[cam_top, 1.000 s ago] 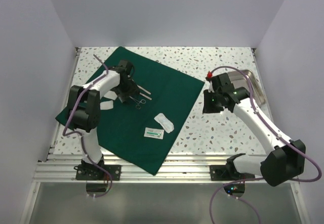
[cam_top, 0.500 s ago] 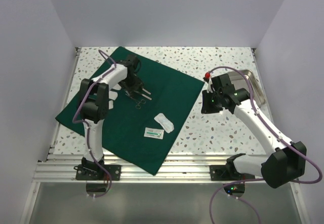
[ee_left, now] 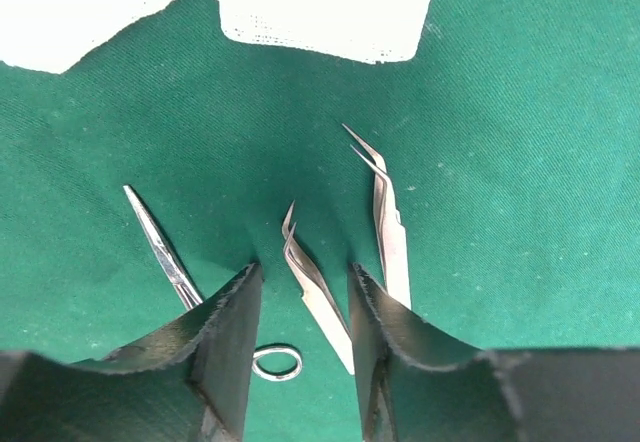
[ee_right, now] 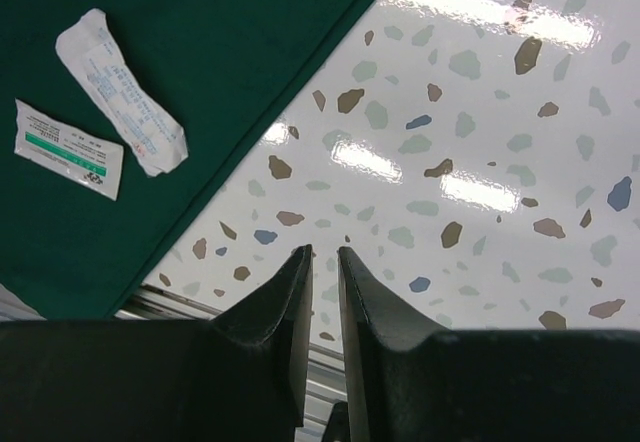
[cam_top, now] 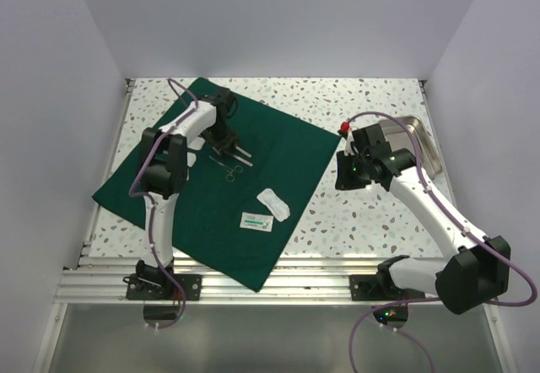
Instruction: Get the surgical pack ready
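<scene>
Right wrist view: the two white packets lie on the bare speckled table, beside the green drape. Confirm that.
Not right. The two white packets lie on the green drape, not on the speckled table, which is beside them. The right wrist view shows it.

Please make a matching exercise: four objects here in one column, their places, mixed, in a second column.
1 steel tray
2 green-striped packet
3 gauze pads
4 middle forceps

a on the green drape, in the left gripper's gap
b on the drape, beside a white packet
c on bare table, far right
d on the drape, beyond the forceps' tips

Pairs: 1c, 2b, 3d, 4a
</scene>
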{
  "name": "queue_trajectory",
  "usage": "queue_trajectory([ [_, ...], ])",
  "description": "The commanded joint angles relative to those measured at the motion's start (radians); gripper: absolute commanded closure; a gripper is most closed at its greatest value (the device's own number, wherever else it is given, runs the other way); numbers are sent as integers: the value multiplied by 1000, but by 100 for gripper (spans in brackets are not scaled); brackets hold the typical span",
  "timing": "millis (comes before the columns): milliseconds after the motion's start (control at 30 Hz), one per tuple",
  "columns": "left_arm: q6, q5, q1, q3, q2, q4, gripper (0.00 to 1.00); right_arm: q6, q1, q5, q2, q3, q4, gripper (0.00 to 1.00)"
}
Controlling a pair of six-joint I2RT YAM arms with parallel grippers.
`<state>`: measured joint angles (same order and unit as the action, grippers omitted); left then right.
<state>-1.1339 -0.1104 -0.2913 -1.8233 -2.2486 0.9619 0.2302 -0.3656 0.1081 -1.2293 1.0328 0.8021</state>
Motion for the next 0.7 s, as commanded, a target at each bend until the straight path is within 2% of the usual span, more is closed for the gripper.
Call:
queue_trajectory([
  [0,-12,-25,-2,-48,-25,34,59,-19,-3,13,24,4,-23,79],
  [100,-6,-18,0,-62,-35,41,65,-19,-2,15,19,10,-18,79],
  [200,16,-20,-2,-73,-29,44,75,-22,-2,18,11,15,-18,79],
  [233,23,-21,-2,-76,-17,46,82,-22,-3,21,8,22,-18,79],
  [300,49,-26,-2,-85,1,64,90,-31,-3,30,-10,33,-18,77],
  [333,62,-26,-3,-87,27,70,98,-34,-1,51,-18,51,-17,75],
  [500,196,-41,-8,-30,191,35,100,-48,-3,189,-111,134,-17,57],
  [567,249,-19,-11,44,259,-6,100,-40,-4,285,-140,156,-30,56],
  [667,360,79,-12,175,407,-151,100,-6,-18,449,-188,179,-105,53],
])
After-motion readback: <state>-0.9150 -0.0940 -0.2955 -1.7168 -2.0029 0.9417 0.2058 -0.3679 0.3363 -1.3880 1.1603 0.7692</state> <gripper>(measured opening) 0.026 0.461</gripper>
